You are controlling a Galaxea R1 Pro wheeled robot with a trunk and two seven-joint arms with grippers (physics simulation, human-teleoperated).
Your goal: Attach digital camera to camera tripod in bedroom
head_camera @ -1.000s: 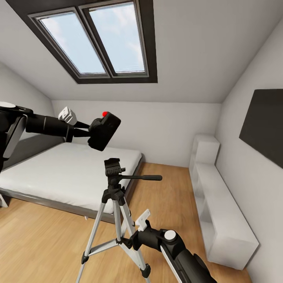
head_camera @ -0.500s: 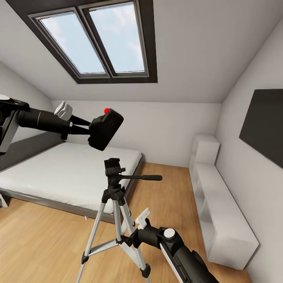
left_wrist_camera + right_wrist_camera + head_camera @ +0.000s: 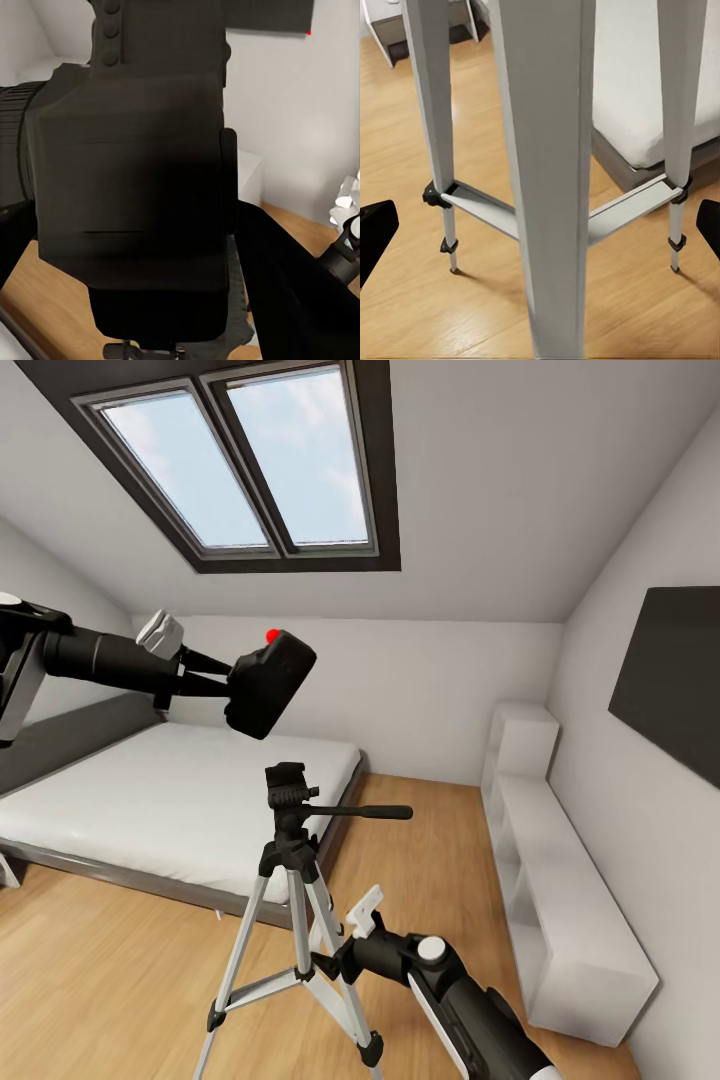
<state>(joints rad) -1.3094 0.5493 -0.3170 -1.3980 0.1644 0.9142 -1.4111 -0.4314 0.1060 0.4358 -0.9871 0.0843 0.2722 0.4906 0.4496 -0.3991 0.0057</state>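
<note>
since a second ago my left claw [image 3: 218,682], clenched on the digital camera [image 3: 266,685], has lifted it slightly above the camera tripod [image 3: 290,800]; my released right claw [image 3: 330,960] straddles a leg, so i should lower squarely onto the head.

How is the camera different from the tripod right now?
The camera is up in the air, held tilted in the left gripper; the tripod stands on the wooden floor. The camera is a small black box with a red button; the tripod is tall, with silver legs and a long handle. The camera is gripped; the right gripper has a tripod leg between its open fingers. Both have black parts.
</note>
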